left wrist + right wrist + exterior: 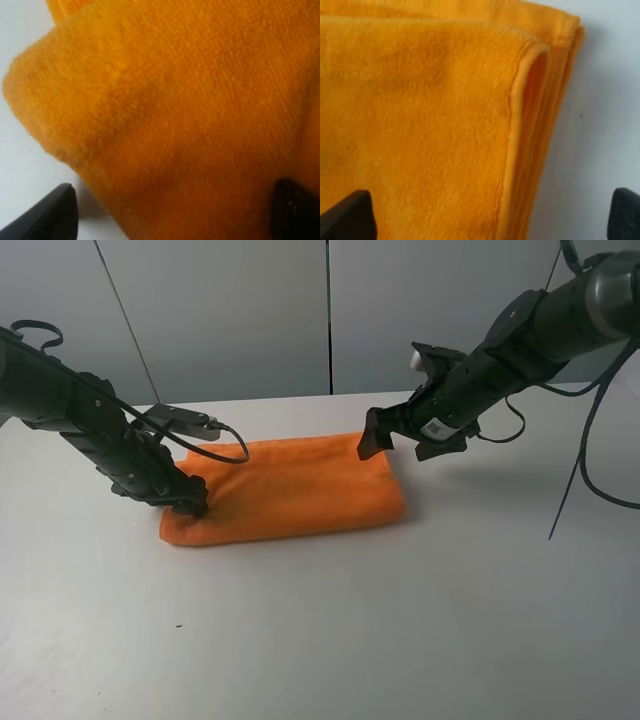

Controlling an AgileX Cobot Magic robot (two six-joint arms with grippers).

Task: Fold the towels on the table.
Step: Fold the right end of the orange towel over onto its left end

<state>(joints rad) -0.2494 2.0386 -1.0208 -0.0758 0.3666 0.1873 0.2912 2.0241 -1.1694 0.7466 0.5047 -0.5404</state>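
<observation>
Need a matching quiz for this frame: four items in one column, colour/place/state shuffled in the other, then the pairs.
1. towel
2. table
3. left hand
4. right hand

A. white
B. open, at the towel's far right corner
C. orange, folded in layers
D. open, at the towel's near left corner

Pairs: 1-C, 2-A, 3-D, 4-B

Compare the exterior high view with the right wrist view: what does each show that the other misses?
Only exterior high: the whole towel folded into a long rectangle, and the left pincer low at its left end. Only right wrist: stitched edges stacked in layers at the towel's corner. Both: the right pincer open over that end, and the white table.
</observation>
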